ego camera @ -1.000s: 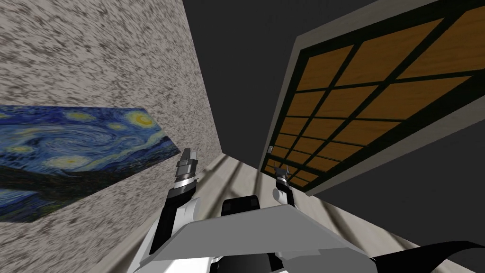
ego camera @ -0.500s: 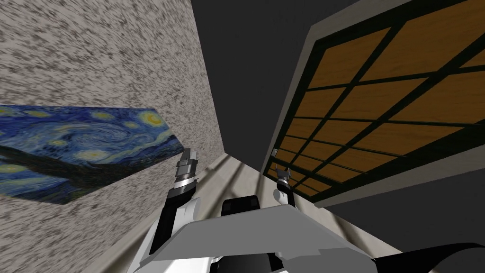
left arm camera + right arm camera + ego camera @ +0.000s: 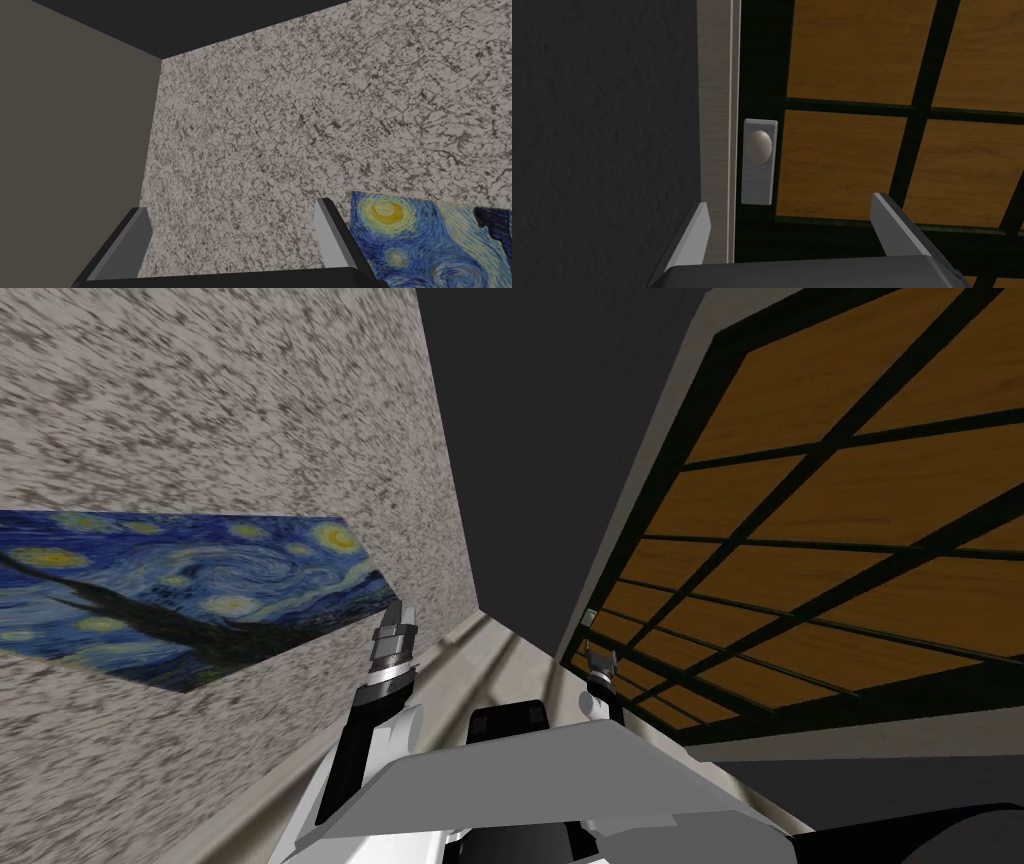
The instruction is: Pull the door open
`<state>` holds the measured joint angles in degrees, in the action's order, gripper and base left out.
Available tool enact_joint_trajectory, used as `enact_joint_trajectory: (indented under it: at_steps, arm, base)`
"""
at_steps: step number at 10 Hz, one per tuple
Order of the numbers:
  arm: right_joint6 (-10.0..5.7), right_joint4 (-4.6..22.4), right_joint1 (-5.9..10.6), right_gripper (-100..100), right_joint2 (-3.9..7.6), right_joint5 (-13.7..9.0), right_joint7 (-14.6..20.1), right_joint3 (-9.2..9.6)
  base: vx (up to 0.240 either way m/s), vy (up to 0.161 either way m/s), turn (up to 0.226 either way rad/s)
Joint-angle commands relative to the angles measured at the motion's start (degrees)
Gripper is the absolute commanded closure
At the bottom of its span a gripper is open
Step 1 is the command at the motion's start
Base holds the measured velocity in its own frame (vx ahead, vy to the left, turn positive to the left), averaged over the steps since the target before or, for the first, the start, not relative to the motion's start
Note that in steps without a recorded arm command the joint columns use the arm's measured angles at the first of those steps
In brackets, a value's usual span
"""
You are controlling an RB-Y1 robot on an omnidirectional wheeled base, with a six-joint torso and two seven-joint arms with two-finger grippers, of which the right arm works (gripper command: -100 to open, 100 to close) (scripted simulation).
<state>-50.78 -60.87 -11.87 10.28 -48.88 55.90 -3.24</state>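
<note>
Fingers of the right gripper (image 3: pixel 790 202) stand wide apart, roughly a third of the wrist view's width between them, and they hold and touch nothing. Ahead of the fingertips, between the two blades but closer to the one on the frame's side, sits the round, pale door knob (image 3: pixel 759 146) on its upright grey plate (image 3: pixel 757 187). Knob and plate are clear of both blades.

The door (image 3: pixel 852 165) is a grid of black bars around brown wood-grain panels. The knob is mounted on the black stile at its edge, just beside the pale door frame (image 3: pixel 714 125), and the door's edge lies right against that frame. A dark grey wall (image 3: pixel 602 140) runs along the frame's other side.

In the head view the right gripper is small, pointing at the door just below the plate.

The left gripper (image 3: pixel 231 205) is also spread open and empty. In the head view it is raised on the left, well apart from the door.
</note>
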Motion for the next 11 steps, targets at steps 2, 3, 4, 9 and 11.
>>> enact_joint_trajectory:
  at_steps: [2, 3, 4, 9, 11]
  arm:
    - [-0.8, 3.0, 0.8, -100, 0.28, -1.8, 2.4, -0.19]
    - [-1.06, 3.9, 1.01, -100, 0.36, -2.3, 3.2, -0.23]
    - [-1.31, 4.8, 1.22, -100, 0.44, -2.8, 3.9, -0.28]
    - [-2.83, 10.4, 2.58, -100, 0.97, -5.8, 8.3, -0.51]
    - [-2.72, 11.7, 2.68, -100, 1.97, -3.4, 11.4, -0.05]
  base:
    - [0.075, -0.065, 0.138]
    - [0.068, -0.064, 0.142]
    - [0.054, -0.061, 0.098]
    - [0.078, -0.084, 0.15]
    - [0.173, -0.031, -0.193]
